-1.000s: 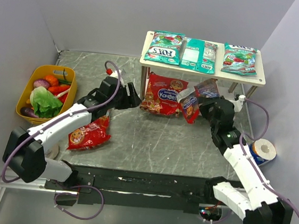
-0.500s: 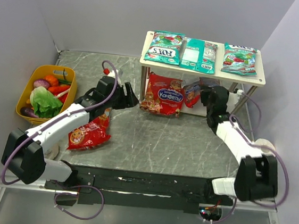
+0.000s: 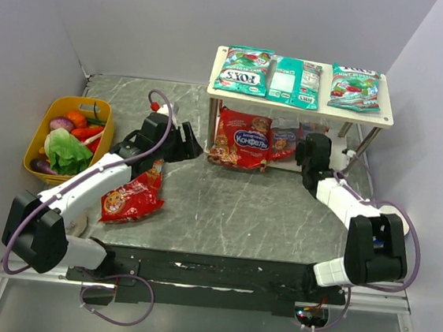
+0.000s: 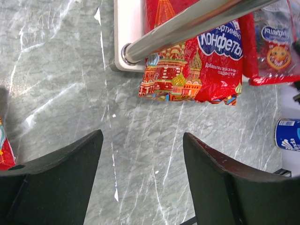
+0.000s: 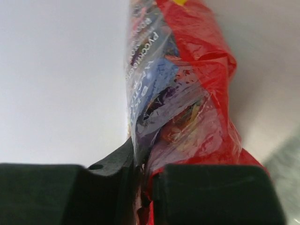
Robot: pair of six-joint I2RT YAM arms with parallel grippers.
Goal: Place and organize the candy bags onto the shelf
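Right end effector (image 5: 140, 171) clamped on red glossy blue-label candy bag (image 5: 187, 93), which points ahead into pale two-tier wooden shelf (image 3: 385, 116) lower tier, beside shelved red packet (image 3: 242, 139). Left end effector (image 4: 142, 140) apart, empty, nearer loose red packet (image 3: 127, 196) on desk (image 3: 225, 206).

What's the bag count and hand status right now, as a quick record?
shelf top: three teal bags in a row
shelf bottom: one red bag at left, front edge overhanging
right hand: shut on second red bag, at the bottom tier's right side
left hand: open, empty, by shelf's front left corner
loose: third red bag, on the table
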